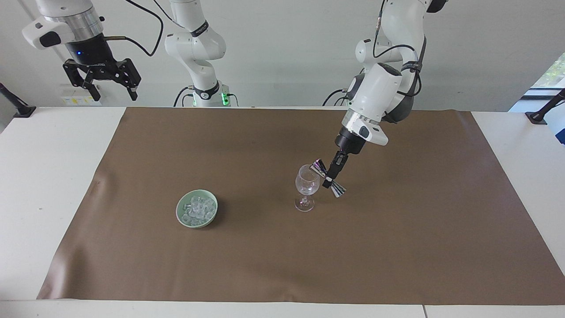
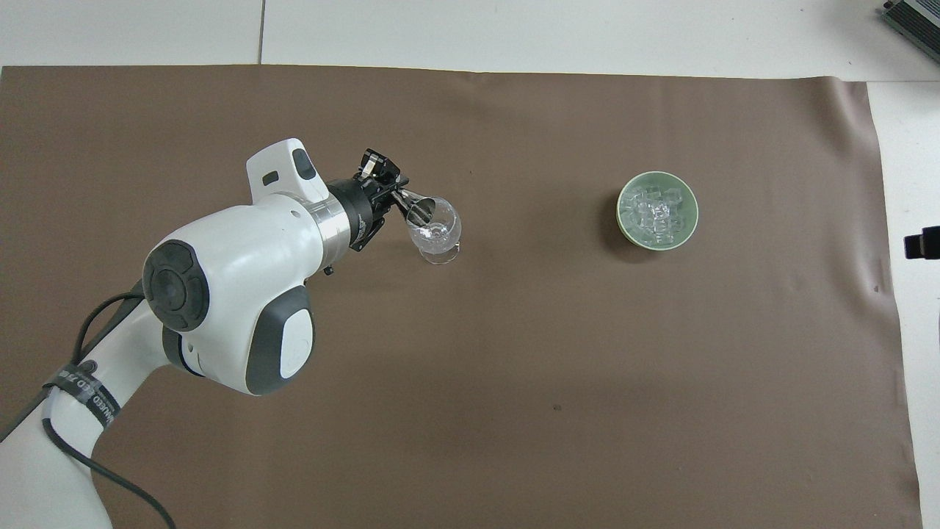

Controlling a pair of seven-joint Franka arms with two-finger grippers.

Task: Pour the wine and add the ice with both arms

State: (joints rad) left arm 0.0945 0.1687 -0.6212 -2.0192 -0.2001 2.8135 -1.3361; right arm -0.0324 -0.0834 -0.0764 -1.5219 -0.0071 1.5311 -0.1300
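Note:
A clear stemmed wine glass point(image 1: 307, 185) point(image 2: 437, 235) stands upright on the brown mat. My left gripper point(image 1: 330, 176) point(image 2: 388, 195) is shut on the waist of a small metal jigger point(image 1: 327, 178) point(image 2: 413, 207). The jigger is tilted, with one cup at the glass's rim. I can make out no wine in the glass or the jigger. The ice point(image 1: 197, 207) point(image 2: 656, 209) is heaped in a green bowl point(image 1: 180, 213) point(image 2: 621, 214), beside the glass toward the right arm's end. My right gripper point(image 1: 114, 93) waits open, high over that end's table edge.
The brown mat point(image 1: 397, 247) point(image 2: 558, 382) covers most of the white table point(image 1: 39, 176). The left arm's big white forearm point(image 2: 235, 294) hangs over the mat's part nearest the robots. A black clamp point(image 1: 540, 114) sits at the table edge by the left arm's end.

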